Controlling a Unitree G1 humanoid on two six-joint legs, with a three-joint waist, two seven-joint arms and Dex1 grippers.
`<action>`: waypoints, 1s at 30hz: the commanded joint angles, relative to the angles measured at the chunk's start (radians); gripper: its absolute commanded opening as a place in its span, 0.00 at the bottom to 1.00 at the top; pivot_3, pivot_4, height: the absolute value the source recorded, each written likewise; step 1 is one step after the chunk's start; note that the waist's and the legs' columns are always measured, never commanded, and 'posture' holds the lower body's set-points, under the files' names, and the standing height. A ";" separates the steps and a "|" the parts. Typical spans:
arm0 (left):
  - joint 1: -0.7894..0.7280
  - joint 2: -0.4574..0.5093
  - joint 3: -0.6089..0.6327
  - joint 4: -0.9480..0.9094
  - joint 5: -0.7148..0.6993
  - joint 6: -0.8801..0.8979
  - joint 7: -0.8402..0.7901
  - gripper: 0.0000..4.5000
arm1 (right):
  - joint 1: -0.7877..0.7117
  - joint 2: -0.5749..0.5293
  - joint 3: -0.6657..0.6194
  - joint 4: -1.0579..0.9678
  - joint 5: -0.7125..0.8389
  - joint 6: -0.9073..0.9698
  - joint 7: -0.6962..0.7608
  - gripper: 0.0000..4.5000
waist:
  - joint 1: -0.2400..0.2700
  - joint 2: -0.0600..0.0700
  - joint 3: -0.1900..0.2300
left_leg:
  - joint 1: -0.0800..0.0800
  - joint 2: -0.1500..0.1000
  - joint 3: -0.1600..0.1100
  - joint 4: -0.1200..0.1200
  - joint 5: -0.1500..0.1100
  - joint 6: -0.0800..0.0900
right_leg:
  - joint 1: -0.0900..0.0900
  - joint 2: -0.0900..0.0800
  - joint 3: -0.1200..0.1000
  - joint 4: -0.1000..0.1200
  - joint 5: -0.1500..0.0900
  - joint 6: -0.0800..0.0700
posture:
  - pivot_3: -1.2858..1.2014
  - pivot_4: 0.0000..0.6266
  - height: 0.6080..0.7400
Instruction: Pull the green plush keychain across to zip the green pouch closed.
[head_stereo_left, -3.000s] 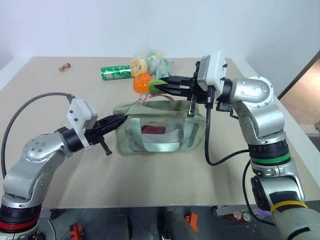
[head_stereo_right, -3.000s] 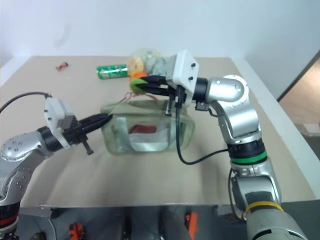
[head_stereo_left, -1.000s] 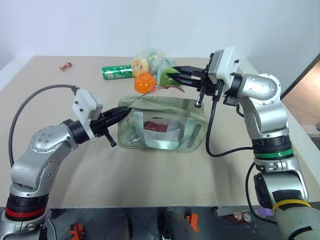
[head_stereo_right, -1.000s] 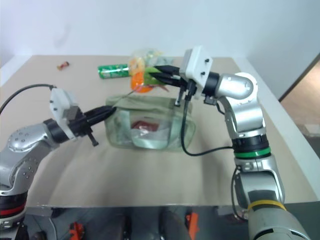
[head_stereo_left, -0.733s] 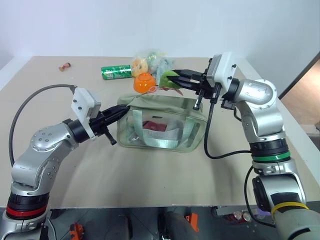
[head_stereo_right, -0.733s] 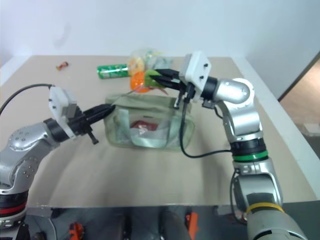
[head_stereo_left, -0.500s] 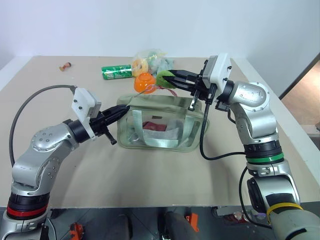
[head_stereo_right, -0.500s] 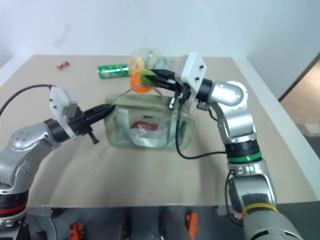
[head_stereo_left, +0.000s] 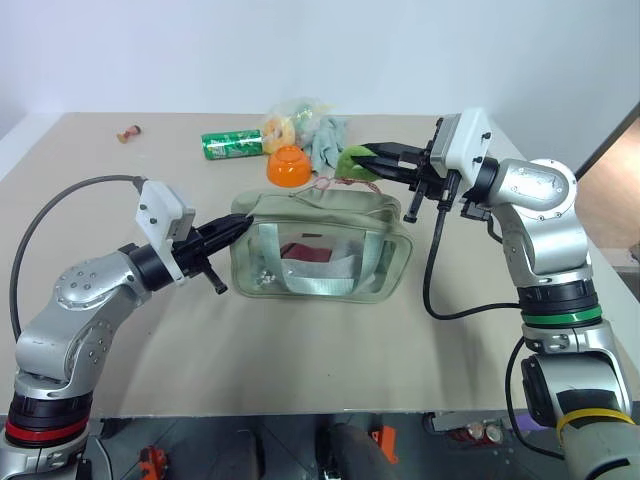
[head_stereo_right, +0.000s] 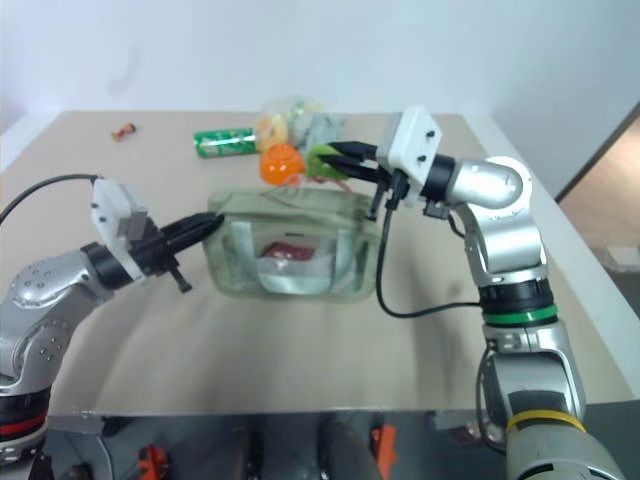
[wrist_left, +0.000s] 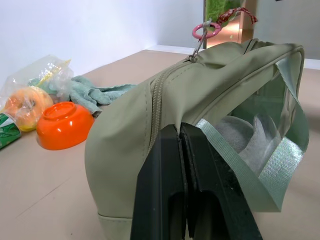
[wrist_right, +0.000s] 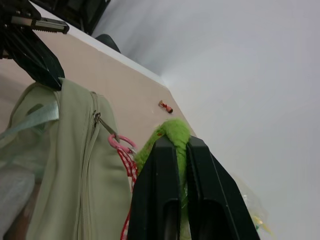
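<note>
The right hand (head_stereo_left: 372, 160) is reaching in level from the robot's right, its two black fingers (wrist_right: 165, 185) pressed together and pinching the green plush keychain (head_stereo_left: 352, 161). The plush is sitting between the fingertips, held in the air above the far right corner of the green pouch (head_stereo_left: 320, 245). A thin pink ring (wrist_right: 121, 144) is hanging just beside the plush and linking it to the metal zipper pull (wrist_right: 102, 122), which is lying on the pouch's top seam. Red cord is trailing down beside the ring.

The left hand (head_stereo_left: 238, 226) is coming in level from the robot's left, its fingers pressed together and pinching the fabric at the pouch's near left end, just below the zipper line (wrist_left: 158, 105).

The pouch is resting on the tabletop (head_stereo_left: 300, 360) between the two hands, its clear side panel showing a red item (head_stereo_left: 300, 252) and something pale inside, with webbing straps crossing the panel.

Behind the pouch, toward the far edge, an orange bowl (head_stereo_left: 288, 165) is sitting near a grey-green cloth rag (head_stereo_left: 325, 140), a clear bag of fruit (head_stereo_left: 285, 122) and a green drink can (head_stereo_left: 232, 145) lying on its side. A small red object (head_stereo_left: 128, 133) is lying well apart at the far left.
</note>
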 joint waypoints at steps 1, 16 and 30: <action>-0.005 0.014 0.019 -0.011 0.004 -0.007 0.004 0.00 | -0.009 -0.024 -0.057 -0.003 0.011 -0.012 -0.013 0.01 | 0.000 0.000 0.000 | 0.000 0.000 0.000 0.000 0.000 0.000 | 0.000 0.000 0.000 0.000 0.000 0.000 | 0.52 0.24 1.00; -0.011 0.012 0.018 -0.009 0.027 -0.018 0.018 0.00 | 0.056 -0.229 -0.178 0.113 -0.025 -0.067 -0.024 0.01 | -0.001 0.000 0.000 | 0.000 -0.001 0.001 0.000 0.000 0.000 | 0.000 0.000 0.000 -0.001 0.000 0.000 | 0.52 0.24 1.00; -0.014 -0.007 0.015 -0.013 0.056 -0.042 0.040 0.00 | 0.253 -0.300 -0.263 0.104 -0.135 -0.055 -0.257 0.01 | 0.000 0.000 0.000 | 0.001 -0.001 0.001 -0.001 0.000 0.001 | 0.000 0.000 0.002 0.000 0.000 0.000 | 0.52 0.24 1.00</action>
